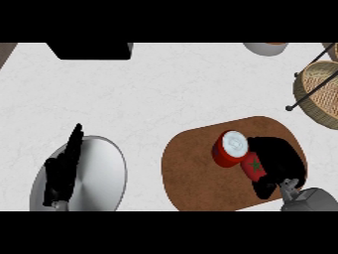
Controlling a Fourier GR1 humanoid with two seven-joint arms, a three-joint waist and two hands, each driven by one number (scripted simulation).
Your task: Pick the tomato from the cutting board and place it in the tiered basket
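Note:
The tomato [253, 165], red with a green stem star, lies on the brown oval cutting board [193, 168] at the lower right. My right hand [280, 158] covers its right side, fingers curled over the top and thumb below it. Only the tomato's left half shows. The tiered basket [323, 93], wicker on a black wire frame, stands at the right edge, beyond the board. My left hand [63, 168] rests open with straight fingers at the lower left.
A red can with a white lid [229, 147] stands on the board, touching the tomato's upper left. A grey round plate [102, 173] lies under my left hand. A black box [91, 50] and a white bowl [265, 48] sit at the far edge.

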